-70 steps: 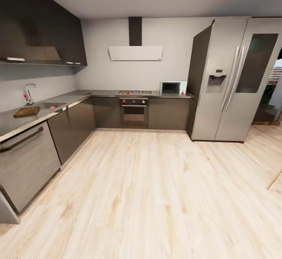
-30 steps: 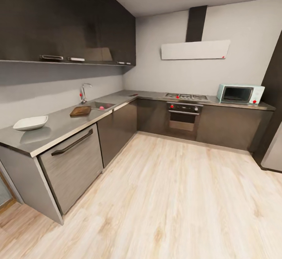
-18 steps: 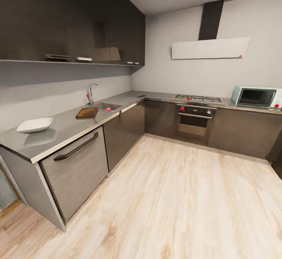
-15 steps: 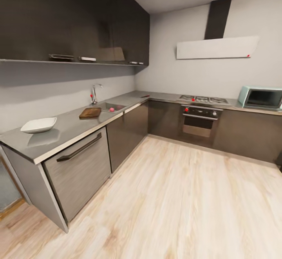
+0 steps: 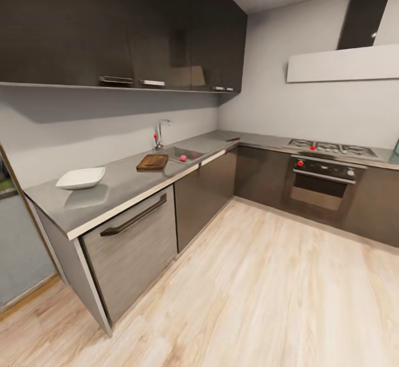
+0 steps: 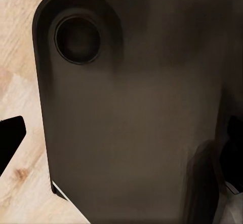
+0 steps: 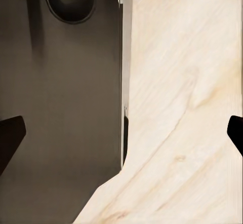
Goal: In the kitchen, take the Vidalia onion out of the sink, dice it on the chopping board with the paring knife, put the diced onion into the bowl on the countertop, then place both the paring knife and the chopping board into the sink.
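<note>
Nothing looks done: onion (image 5: 183, 158) in the sink (image 5: 185, 154), chopping board (image 5: 152, 162) bare, bowl (image 5: 81, 178) empty on the worktop (image 5: 119, 189); both tools' fingertips look spread apart, empty

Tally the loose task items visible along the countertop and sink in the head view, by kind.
Bowl: 1
Chopping board: 1
Onion in the sink: 1
Paring knife, small and far off: 1
Total: 4

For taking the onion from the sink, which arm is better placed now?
Probably left: the sink with the pinkish onion lies left of centre in the head view. The robot is far away.
</note>
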{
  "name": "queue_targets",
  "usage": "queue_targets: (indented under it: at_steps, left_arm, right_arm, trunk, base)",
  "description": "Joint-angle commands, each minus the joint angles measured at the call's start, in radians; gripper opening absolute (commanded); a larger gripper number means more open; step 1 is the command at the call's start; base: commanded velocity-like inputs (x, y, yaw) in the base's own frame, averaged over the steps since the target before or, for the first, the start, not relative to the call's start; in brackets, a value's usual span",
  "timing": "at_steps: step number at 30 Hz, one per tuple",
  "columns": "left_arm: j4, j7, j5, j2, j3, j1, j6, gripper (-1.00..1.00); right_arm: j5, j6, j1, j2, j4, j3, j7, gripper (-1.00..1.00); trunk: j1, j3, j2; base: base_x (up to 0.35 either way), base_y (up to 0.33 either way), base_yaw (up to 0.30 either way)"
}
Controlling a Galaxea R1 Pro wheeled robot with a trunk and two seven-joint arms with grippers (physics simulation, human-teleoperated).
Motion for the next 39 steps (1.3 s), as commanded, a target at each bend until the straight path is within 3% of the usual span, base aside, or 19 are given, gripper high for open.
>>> queue_targets:
  at_steps: [1, 8, 16, 24, 32, 39]
  left_arm:
    - [-0.001, 0.000, 0.000, 0.000, 0.000, 0.000, -0.001, 1.00]
    - [-0.002, 0.000, 0.000, 0.000, 0.000, 0.000, -0.002, 1.00]
    - [-0.003, 0.002, 0.000, -0.017, 0.001, 0.000, -0.002, 1.00]
    - [-0.003, 0.003, 0.001, -0.016, 0.009, 0.000, 0.005, 1.00]
    - [-0.003, 0.003, 0.001, -0.014, 0.010, 0.000, 0.008, 1.00]
    - [-0.003, 0.003, 0.001, -0.015, 0.010, 0.000, 0.008, 1.00]
  right_arm:
    - [0.003, -0.006, 0.000, 0.000, 0.002, -0.002, 0.002, 1.00]
    - [0.003, -0.006, -0.001, 0.000, 0.002, -0.002, 0.002, 1.00]
    - [0.003, -0.006, 0.000, 0.000, 0.002, -0.002, 0.002, 1.00]
    - [0.003, -0.006, -0.001, 0.000, 0.002, -0.002, 0.002, 1.00]
    - [0.003, -0.006, 0.000, 0.000, 0.003, -0.002, 0.002, 1.00]
    - [0.003, -0.006, 0.000, 0.000, 0.003, -0.002, 0.002, 1.00]
  trunk:
    - [0.001, -0.001, 0.000]
    - [0.001, -0.001, 0.000]
    - [0.001, -0.001, 0.000]
    - [-0.030, 0.025, 0.056]
    - [-0.061, 0.050, 0.112]
    - [-0.087, 0.072, 0.161]
  base:
    - [0.332, 0.000, 0.291]
    - [0.304, 0.038, 0.291]
    - [0.040, 0.011, 0.291]
    - [0.040, 0.015, 0.291]
    - [0.307, 0.084, 0.235]
    - [0.340, 0.016, 0.040]
